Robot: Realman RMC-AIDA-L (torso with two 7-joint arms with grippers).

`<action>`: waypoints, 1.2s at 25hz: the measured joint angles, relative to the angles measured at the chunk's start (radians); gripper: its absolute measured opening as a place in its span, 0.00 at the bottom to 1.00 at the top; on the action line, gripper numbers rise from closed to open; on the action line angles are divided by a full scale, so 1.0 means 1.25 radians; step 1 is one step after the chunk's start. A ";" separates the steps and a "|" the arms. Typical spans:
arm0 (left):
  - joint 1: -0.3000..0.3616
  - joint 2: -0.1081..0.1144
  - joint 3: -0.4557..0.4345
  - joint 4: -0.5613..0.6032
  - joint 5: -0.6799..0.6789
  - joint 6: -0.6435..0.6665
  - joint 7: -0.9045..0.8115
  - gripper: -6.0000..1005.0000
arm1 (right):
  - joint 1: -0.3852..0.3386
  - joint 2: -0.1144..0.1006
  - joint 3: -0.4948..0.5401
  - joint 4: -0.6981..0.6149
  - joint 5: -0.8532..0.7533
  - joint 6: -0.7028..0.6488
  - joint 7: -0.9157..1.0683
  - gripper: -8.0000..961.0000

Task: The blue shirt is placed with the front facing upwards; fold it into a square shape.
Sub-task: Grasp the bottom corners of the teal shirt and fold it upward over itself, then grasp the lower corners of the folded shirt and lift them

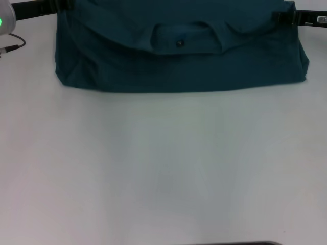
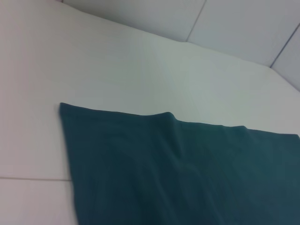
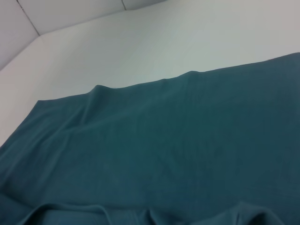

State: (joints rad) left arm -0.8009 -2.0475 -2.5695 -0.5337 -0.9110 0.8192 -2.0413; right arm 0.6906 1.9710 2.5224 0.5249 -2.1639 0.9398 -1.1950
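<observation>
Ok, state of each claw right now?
Left claw: at the blue shirt's far left edge, cannot be told.
Right claw: at its far right edge, cannot be told.

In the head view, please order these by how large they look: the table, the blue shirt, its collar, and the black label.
1. table
2. blue shirt
3. collar
4. black label, a tiny spot inside the collar

The left hand and right hand are at the shirt's far corners.
</observation>
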 joint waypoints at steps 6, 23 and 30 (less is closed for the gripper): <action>0.012 0.000 -0.005 -0.002 0.000 -0.028 -0.013 0.39 | -0.003 0.000 -0.002 0.000 0.000 -0.007 0.000 0.34; 0.091 -0.022 -0.003 -0.121 -0.086 0.006 -0.018 0.81 | -0.044 -0.001 0.006 0.049 0.049 0.003 -0.004 0.56; 0.105 -0.027 -0.002 -0.149 -0.086 0.057 -0.015 0.80 | -0.081 -0.002 0.007 0.080 0.056 0.054 -0.010 0.67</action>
State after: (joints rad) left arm -0.6700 -2.0818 -2.5720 -0.7195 -1.0189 0.8909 -2.0605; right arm 0.5897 1.9690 2.5310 0.6250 -2.0946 1.0079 -1.2080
